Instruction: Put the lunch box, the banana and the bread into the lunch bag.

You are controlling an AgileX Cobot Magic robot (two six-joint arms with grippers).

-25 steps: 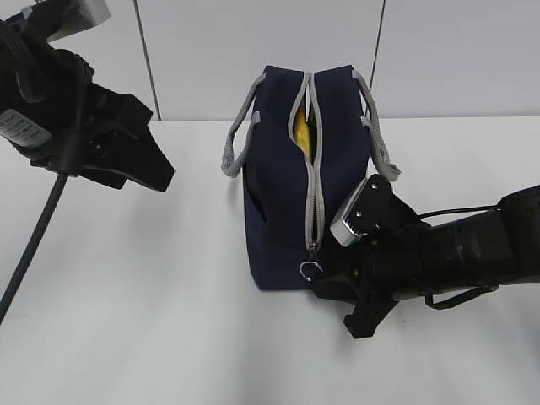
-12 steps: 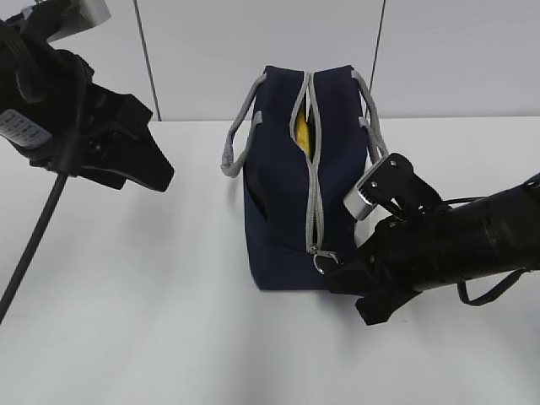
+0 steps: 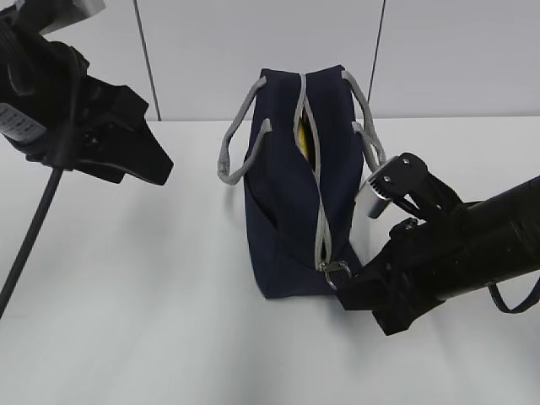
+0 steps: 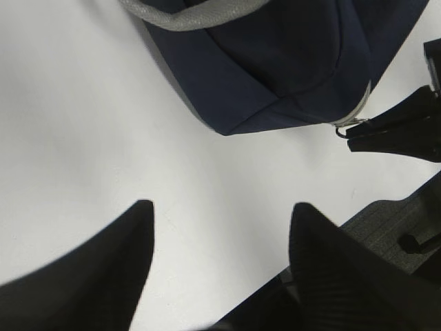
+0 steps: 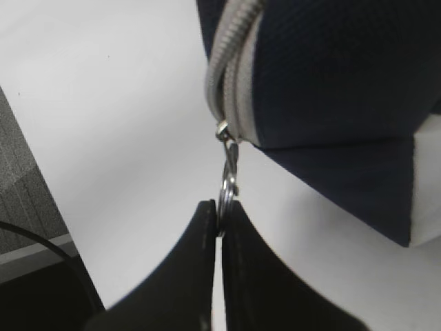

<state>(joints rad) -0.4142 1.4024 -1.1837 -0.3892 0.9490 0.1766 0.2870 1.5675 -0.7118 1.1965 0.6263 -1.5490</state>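
Note:
The navy lunch bag (image 3: 287, 194) stands on the white table, its grey zipper (image 3: 321, 224) running over the top and down the near end. A strip of the yellow banana (image 3: 301, 139) shows through the gap at the top. The lunch box and the bread are hidden. My right gripper (image 5: 222, 207) is shut on the zipper's metal ring pull (image 5: 228, 186) at the bag's lower near corner (image 3: 335, 272). My left gripper (image 4: 220, 207) hangs open and empty above the table, left of the bag (image 4: 289, 62).
Grey strap handles (image 3: 236, 160) hang off both sides of the bag. The table's edge and the grey floor (image 4: 386, 221) lie close to the bag's near end. A panelled wall (image 3: 211, 51) stands behind the table.
My right gripper has pulled the ring pull up and out to the right. The bag's near end has skewed right with it. The left arm has barely moved.

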